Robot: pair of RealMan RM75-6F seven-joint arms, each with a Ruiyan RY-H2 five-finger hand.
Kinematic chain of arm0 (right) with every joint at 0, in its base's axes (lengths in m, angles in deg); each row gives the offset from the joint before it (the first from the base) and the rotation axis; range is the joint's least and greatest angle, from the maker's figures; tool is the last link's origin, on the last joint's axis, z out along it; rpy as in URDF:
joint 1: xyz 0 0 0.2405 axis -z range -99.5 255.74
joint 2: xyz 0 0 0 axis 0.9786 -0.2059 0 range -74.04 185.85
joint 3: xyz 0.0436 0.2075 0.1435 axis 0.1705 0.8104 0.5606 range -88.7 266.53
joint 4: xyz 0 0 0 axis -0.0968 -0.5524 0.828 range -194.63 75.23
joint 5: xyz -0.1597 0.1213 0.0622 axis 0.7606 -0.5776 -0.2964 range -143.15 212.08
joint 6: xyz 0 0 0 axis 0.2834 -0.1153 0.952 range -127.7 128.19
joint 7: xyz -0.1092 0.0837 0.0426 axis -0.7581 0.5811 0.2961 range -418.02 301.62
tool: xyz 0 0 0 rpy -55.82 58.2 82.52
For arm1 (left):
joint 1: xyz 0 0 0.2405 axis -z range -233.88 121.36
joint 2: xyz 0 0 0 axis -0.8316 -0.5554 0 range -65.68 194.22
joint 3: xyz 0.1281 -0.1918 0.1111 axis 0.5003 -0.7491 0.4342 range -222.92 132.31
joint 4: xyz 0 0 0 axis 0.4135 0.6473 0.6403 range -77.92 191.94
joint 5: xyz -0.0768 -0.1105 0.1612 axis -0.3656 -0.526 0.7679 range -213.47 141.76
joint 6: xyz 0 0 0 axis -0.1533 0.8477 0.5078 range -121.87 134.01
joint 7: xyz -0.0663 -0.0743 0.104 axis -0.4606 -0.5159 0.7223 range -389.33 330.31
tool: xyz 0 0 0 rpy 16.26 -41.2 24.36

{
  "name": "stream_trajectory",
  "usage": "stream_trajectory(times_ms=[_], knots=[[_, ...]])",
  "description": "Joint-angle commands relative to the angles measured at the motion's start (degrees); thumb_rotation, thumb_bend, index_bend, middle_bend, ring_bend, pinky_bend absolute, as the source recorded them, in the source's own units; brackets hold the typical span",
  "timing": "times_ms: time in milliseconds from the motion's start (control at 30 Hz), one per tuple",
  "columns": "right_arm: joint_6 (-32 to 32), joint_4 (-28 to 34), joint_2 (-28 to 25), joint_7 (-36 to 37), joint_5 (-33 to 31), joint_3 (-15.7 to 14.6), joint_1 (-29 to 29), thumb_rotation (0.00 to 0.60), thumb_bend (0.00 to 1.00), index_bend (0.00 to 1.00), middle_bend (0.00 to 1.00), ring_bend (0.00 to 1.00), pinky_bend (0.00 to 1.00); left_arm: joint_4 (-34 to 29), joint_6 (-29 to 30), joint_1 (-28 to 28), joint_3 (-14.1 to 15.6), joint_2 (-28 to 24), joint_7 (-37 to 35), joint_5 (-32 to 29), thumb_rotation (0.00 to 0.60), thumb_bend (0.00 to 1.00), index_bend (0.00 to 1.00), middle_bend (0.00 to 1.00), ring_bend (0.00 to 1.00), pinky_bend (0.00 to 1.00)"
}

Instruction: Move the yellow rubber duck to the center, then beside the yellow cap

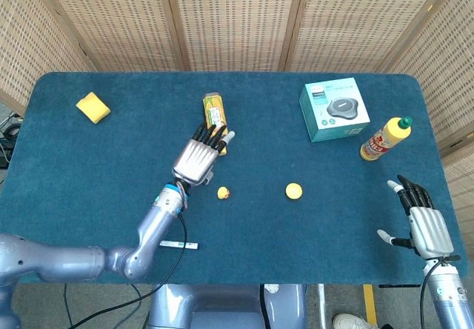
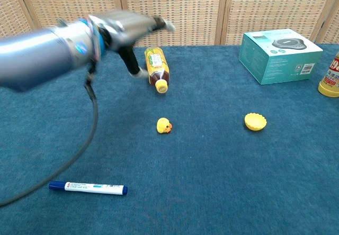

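Down at the near edge of the table (image 1: 89, 195) in the head view, a pen (image 1: 178, 245) lies just beside the left arm, and at the other near corner the right hand (image 1: 424, 221) hovers with its fingers spread and nothing in it. Further in, the little yellow duck (image 1: 223, 193) sits about in the middle of the table, standing free with nothing touching it. Near it on the right, but apart from it, is the yellow cap (image 1: 294, 190). Above the duck is the left hand (image 1: 201, 153), with straight fingers and nothing held, its tips close to a bottle lying on its side (image 1: 214, 112). Far back are a yellow sponge (image 1: 92, 107), a box (image 1: 335, 109) and a standing yellow bottle (image 1: 385, 139). In the chest view the pen (image 2: 87, 187) is closest, then the duck (image 2: 164, 125) and the cap (image 2: 255, 121) with a gap between them (so the duck is not next to it yet). Up high, the left hand (image 2: 130, 26) is blurry, so I cannot tell much about its fingers there, but it holds nothing. So I think the first part looks done, and the trip over to the cap is left.
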Motion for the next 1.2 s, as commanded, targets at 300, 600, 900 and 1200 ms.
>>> stream_trajectory(times_ms=[300, 600, 900, 1200], knots=[[-1.23, 0.49, 0.68, -2.25, 1.17, -0.34, 0.24, 0.6, 0.0, 0.11, 0.0, 0.0, 0.0, -20.13, 14.06, -15.76, 5.28, -20.09, -6.55, 8.67, 0.6, 0.26, 0.0, 0.0, 0.0, 0.0], [-1.4, 0.99, 1.83, -6.45, 1.63, -0.79, 0.13, 0.6, 0.0, 0.11, 0.0, 0.0, 0.0, -23.63, 22.99, -29.35, 14.85, -26.52, -15.29, 18.37, 0.6, 0.26, 0.0, 0.0, 0.0, 0.0], [-4.5, -1.11, 5.27, -16.9, 2.47, 0.16, -0.06, 0.6, 0.0, 0.12, 0.0, 0.0, 0.0, -19.83, 24.05, -37.12, 18.61, -27.68, -24.42, 22.18, 0.6, 0.26, 0.0, 0.0, 0.0, 0.0], [0.28, 11.15, 3.67, -28.42, 2.19, 4.48, -6.32, 0.6, 0.0, 0.21, 0.0, 0.0, 0.0, -17.98, 21.0, -38.77, 17.32, -28.47, -28.87, 24.57, 0.6, 0.26, 0.0, 0.0, 0.0, 0.0]])
